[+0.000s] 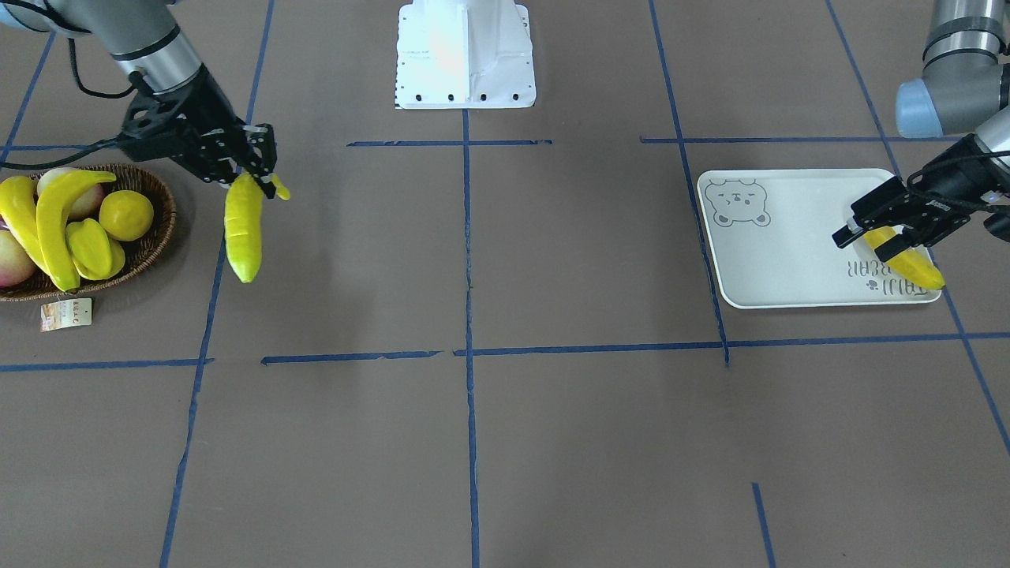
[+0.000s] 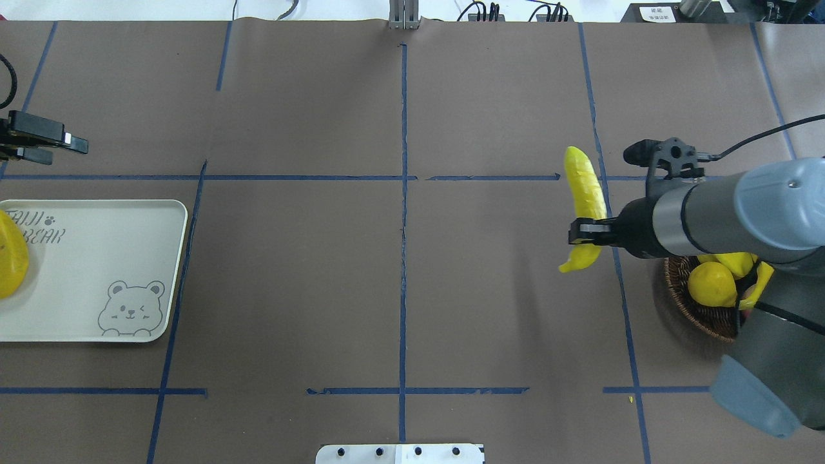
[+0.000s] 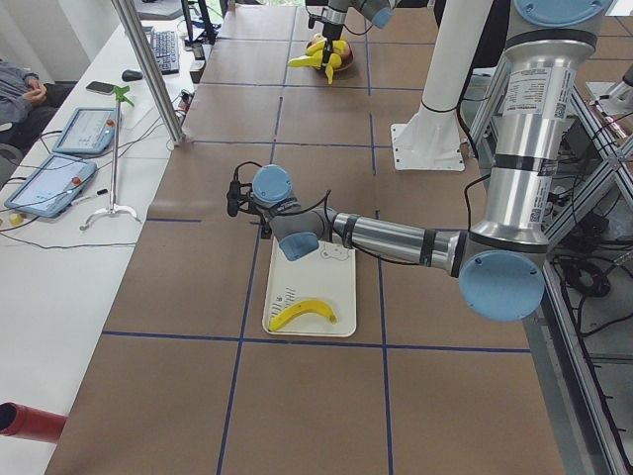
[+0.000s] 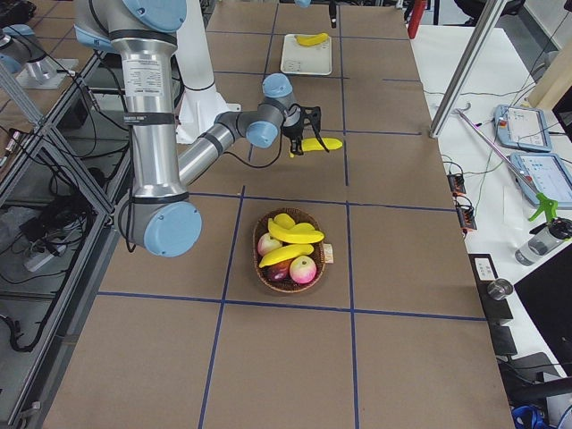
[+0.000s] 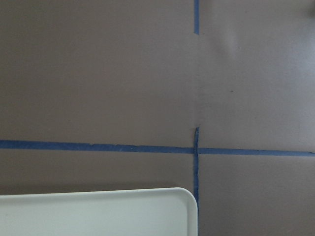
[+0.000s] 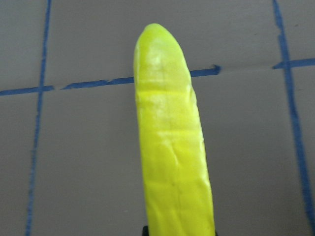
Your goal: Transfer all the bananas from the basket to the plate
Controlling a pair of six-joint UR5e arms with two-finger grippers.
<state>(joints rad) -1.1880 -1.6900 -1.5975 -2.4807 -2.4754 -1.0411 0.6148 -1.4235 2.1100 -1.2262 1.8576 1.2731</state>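
My right gripper [image 1: 251, 170] is shut on a greenish-yellow banana [image 1: 243, 229] near its stem end and holds it above the table, just beside the basket [image 1: 154, 193]. This banana also shows in the overhead view [image 2: 585, 193] and fills the right wrist view [image 6: 172, 162]. Two more bananas [image 1: 59, 221] lie in the basket. A more orange banana [image 1: 915, 268] lies on the white bear plate [image 1: 789, 237] near the lettering. My left gripper [image 1: 864, 243] is open and empty, raised above the table beside the plate's long edge. The side view shows this gripper clear of that banana [image 3: 302, 315].
The basket also holds a ridged starfruit [image 1: 95, 248], a lemon [image 1: 126, 214] and reddish apples [image 1: 12, 264]. A paper tag [image 1: 67, 313] lies by the basket. The robot's white base [image 1: 465, 55] stands at the table's back. Blue tape lines cross the brown table.
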